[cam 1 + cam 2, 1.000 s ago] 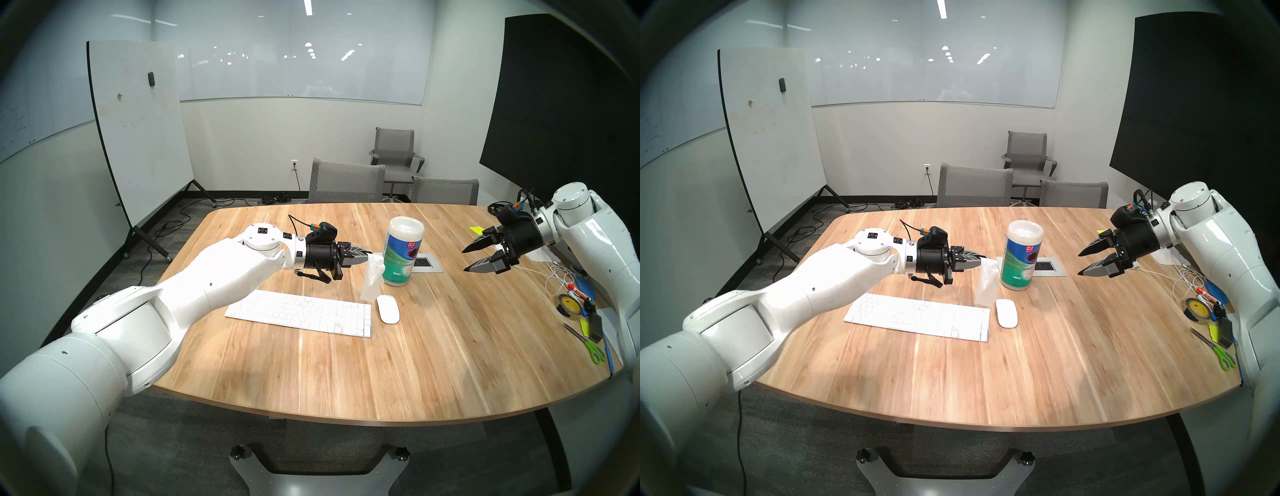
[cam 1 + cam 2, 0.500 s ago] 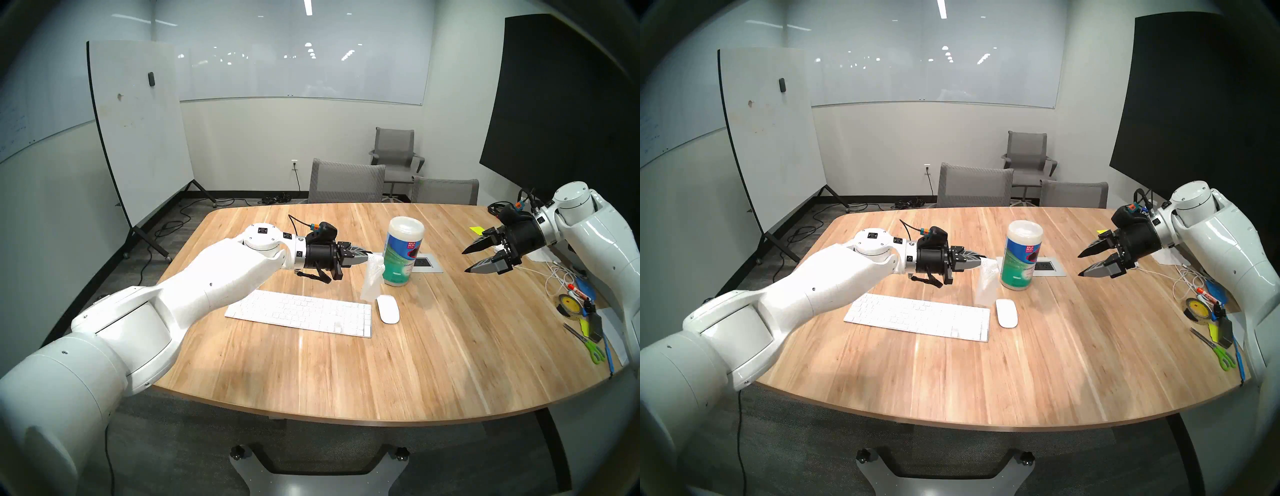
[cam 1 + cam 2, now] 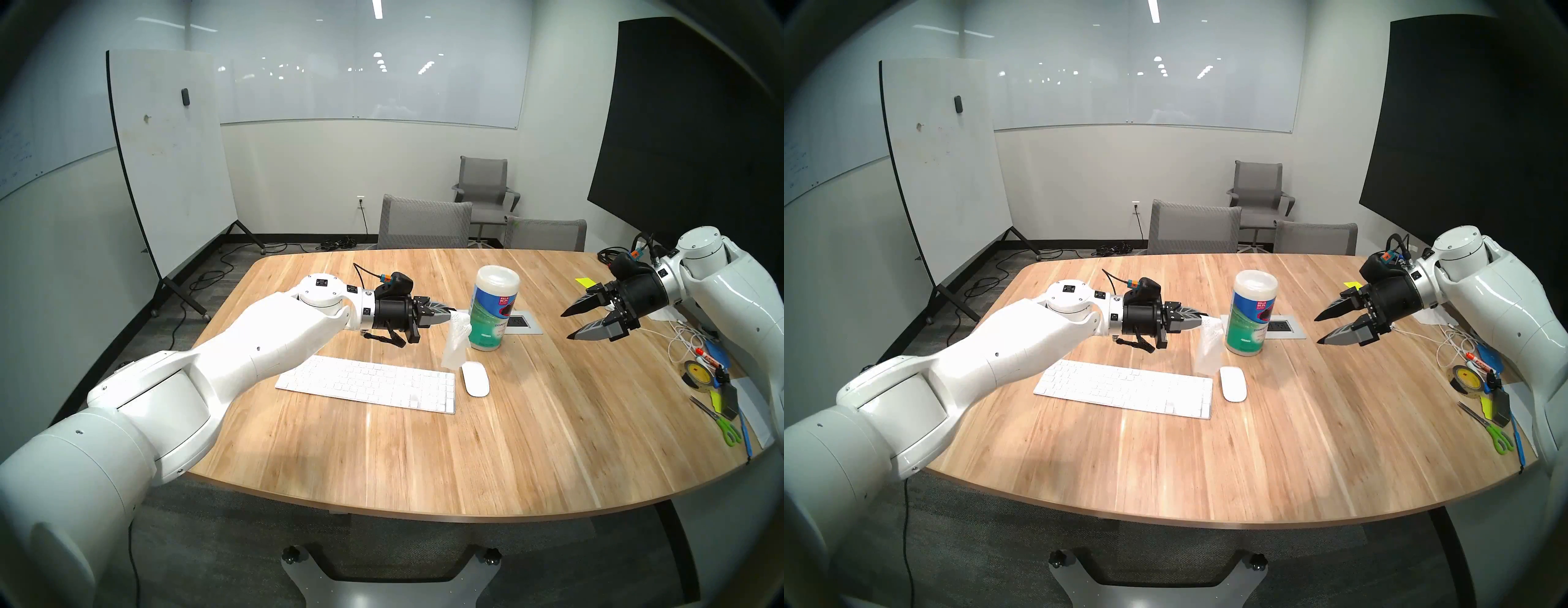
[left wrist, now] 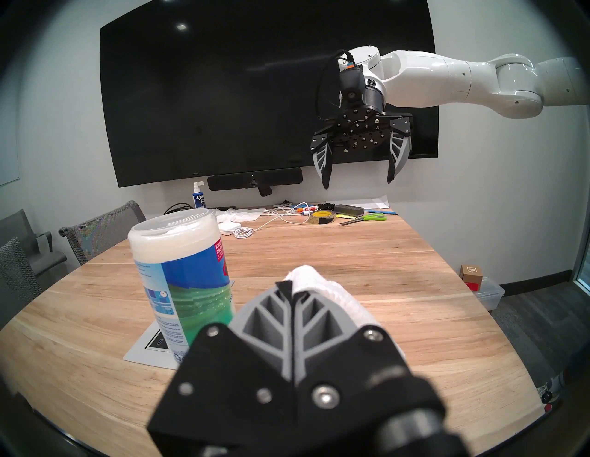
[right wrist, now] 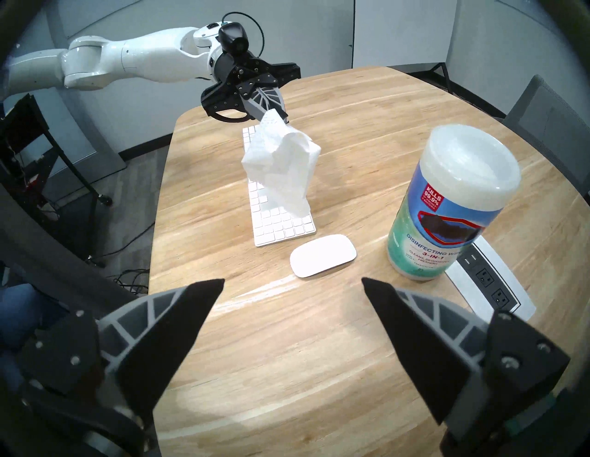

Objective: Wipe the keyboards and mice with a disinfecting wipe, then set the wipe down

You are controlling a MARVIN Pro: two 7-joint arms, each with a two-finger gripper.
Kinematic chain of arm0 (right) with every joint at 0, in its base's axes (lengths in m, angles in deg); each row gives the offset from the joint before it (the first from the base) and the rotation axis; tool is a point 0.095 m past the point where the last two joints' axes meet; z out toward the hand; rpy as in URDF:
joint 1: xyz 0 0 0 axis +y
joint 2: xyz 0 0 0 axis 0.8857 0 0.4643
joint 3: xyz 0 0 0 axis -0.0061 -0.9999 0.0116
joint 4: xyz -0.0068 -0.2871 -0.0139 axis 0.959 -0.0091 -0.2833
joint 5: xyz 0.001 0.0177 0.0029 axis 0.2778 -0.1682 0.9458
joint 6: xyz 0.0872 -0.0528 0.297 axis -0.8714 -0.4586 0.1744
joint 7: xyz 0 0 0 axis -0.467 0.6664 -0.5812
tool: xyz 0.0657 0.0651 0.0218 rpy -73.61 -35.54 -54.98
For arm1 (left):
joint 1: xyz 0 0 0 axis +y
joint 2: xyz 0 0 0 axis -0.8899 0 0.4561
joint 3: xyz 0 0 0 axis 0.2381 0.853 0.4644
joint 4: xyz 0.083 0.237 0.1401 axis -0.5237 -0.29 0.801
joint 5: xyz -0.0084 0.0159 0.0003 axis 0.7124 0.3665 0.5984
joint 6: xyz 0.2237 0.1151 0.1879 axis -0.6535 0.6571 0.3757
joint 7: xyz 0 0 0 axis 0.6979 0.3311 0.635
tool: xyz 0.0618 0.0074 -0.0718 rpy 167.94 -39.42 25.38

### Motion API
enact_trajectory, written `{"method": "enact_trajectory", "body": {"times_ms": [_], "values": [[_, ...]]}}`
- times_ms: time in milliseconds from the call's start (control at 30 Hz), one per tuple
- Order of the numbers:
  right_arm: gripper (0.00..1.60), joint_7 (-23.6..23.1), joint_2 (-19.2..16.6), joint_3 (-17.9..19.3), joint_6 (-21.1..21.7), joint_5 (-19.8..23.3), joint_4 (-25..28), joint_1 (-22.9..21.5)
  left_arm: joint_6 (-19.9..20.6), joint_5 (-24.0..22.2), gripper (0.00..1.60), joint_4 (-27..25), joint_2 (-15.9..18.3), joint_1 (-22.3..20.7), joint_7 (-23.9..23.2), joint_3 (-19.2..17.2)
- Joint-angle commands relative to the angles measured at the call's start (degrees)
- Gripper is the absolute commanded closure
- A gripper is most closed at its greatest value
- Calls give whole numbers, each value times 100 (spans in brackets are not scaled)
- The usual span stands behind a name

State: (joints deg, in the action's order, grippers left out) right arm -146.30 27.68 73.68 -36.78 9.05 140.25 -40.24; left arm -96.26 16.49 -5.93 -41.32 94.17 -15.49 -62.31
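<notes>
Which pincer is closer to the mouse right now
Left. The left pincer hangs above and just behind the mouse, shut on the wipe dangling near it. The right pincer hovers open, well off to the mouse's right.

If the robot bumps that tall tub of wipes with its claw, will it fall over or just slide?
The canister is tall on a narrow base, so a bump near its lid would probably tip it. A low push would more likely slide it, since the table looks smooth. How full it is can't be seen; if nearly empty, it would likely topple more easily.
</notes>
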Motion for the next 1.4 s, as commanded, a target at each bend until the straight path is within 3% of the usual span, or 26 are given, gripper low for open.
{"method": "enact_trajectory", "body": {"times_ms": [0,500,900,1367], "values": [[0,7,-166,-244,98,599,205,-168,0,-33,160,-54,-25,-111,8,-67],[0,7,37,-1017,78,1406,149,-299,8,-36,160,-63,-21,-110,12,-69],[0,7,210,-1242,-240,2182,61,-162,11,-36,160,-66,-20,-110,14,-69],[0,7,357,-1258,-983,2350,-133,95,17,-38,160,-75,-16,-108,20,-69]]}}
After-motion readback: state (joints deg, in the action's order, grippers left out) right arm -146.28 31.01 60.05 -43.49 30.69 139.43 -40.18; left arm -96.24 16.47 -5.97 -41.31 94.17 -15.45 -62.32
